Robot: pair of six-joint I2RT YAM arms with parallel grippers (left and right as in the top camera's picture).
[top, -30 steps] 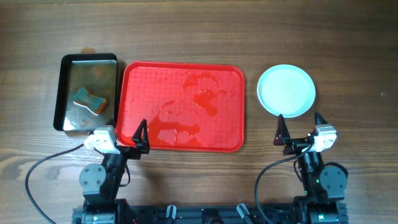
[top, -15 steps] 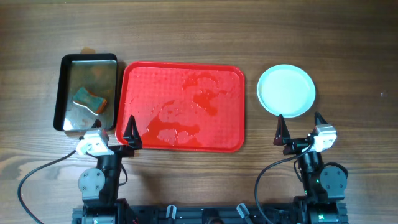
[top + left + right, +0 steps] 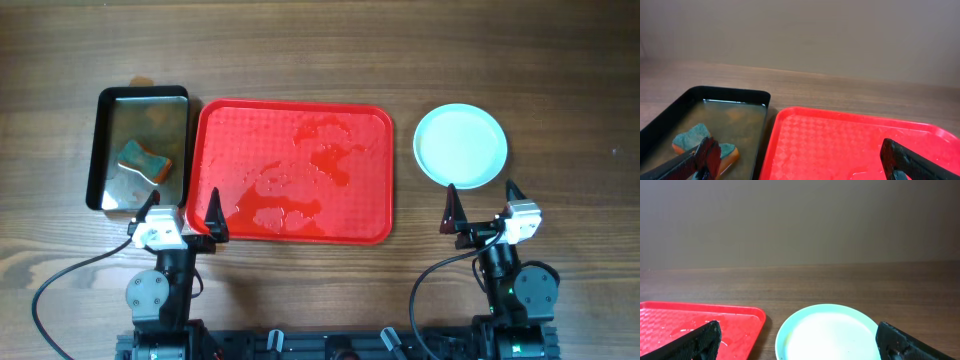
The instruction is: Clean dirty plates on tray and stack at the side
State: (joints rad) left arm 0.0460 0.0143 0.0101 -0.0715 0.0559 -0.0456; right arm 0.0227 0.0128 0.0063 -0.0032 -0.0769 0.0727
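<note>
The red tray (image 3: 240,150) lies in the middle of the table, wet, with no plates on it; it also shows in the left wrist view (image 3: 840,145) and in the right wrist view (image 3: 680,325). A pale mint plate stack (image 3: 460,146) sits on the table right of the tray; it also shows in the right wrist view (image 3: 827,332). How many plates it holds I cannot tell. My left gripper (image 3: 182,211) is open and empty at the tray's near left corner. My right gripper (image 3: 481,203) is open and empty just in front of the plates.
A black metal pan (image 3: 105,150) with brownish water stands left of the tray. A teal and orange sponge (image 3: 145,160) lies in it; the sponge also shows in the left wrist view (image 3: 695,137).
My left gripper swung left from the tray's near edge to its corner and is still open. The right arm, plates and tray have not moved.
</note>
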